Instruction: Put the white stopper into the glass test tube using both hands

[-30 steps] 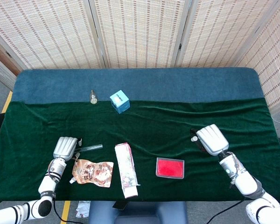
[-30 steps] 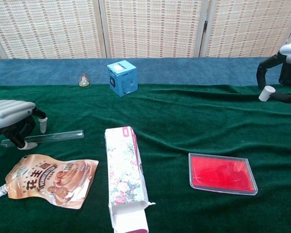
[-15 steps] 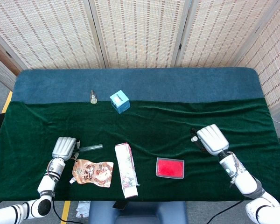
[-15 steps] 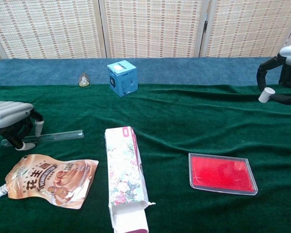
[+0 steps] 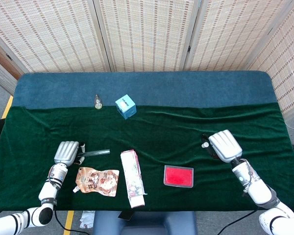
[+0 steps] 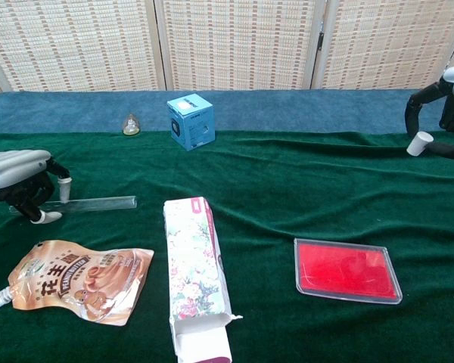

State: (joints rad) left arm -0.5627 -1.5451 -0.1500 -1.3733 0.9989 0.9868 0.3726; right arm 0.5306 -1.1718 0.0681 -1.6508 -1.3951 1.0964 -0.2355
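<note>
The glass test tube (image 6: 98,203) lies almost level at the left of the green cloth, also seen in the head view as the test tube (image 5: 95,153). My left hand (image 6: 15,170) grips its left end, fingers curled around it; the same left hand (image 5: 67,152) covers that end from above. Far right, my right hand (image 6: 448,102) pinches the small white stopper (image 6: 419,143) between thumb and a finger, held off the cloth. In the head view the stopper (image 5: 204,145) peeks out at the left of the right hand (image 5: 225,146). The two hands are far apart.
A snack pouch (image 6: 79,280) lies just in front of the tube. A floral carton (image 6: 193,272) sits mid-table, a red tray (image 6: 346,270) to its right. A blue box (image 6: 191,121) and a small bottle (image 6: 131,124) stand at the back.
My left hand has closed on the tube's end and risen a little, and the tube has come up and levelled with it. My right hand with the stopper has edged slightly right.
</note>
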